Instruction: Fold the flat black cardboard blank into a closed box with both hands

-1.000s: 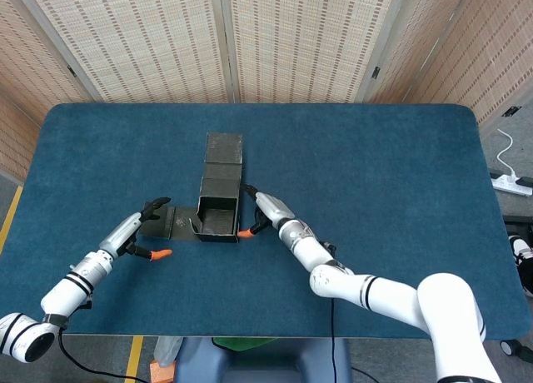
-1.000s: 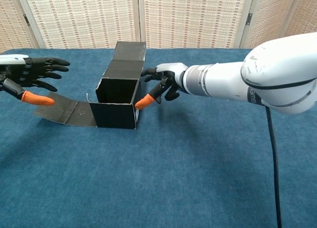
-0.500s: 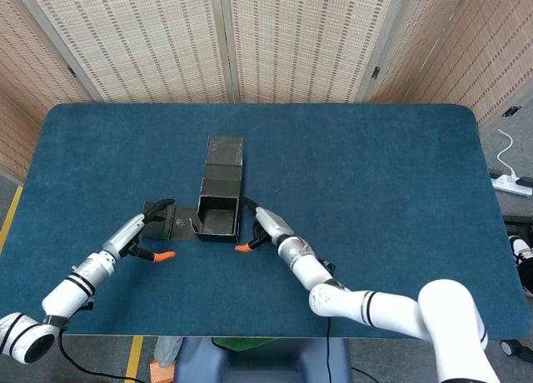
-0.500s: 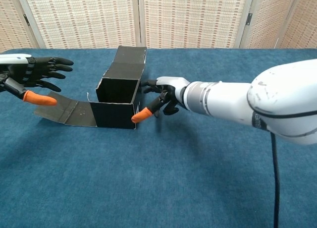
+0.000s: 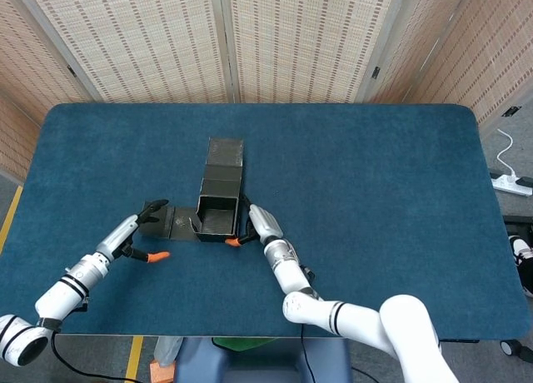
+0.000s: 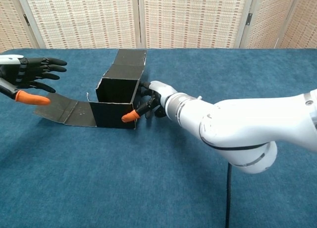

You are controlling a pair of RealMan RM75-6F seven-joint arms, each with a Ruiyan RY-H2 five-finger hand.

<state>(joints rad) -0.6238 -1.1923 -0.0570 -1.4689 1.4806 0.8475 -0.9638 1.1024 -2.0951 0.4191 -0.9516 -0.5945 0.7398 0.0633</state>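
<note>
On the blue surface [image 5: 375,175], left of centre: one black cardboard box [image 5: 218,215], partly folded. Its middle section stood as an open-topped square tube. One flap [image 6: 63,110] lay spread flat to the left; a longer panel [image 5: 223,160] ran away toward the far edge, sloping upward in the chest view.

Right hand [image 6: 152,98]: placed against the right side of the box at its near corner. Dark fingers curled loosely beside the wall, the orange thumb tip [image 6: 131,117] at the lower front corner. It appeared to touch the cardboard, though contact could not be confirmed from either view. Nothing was enclosed in the hand.

Left hand [image 6: 30,77]: held above the outer end of the left flap, fingers spread and pointing right, orange thumb tip [image 6: 29,97] extended below them. It held nothing and stood apart from the cardboard in the chest view.

Background: woven folding screens [image 5: 275,42] behind the far edge; a white power strip [image 5: 511,184] on the floor at the right.
</note>
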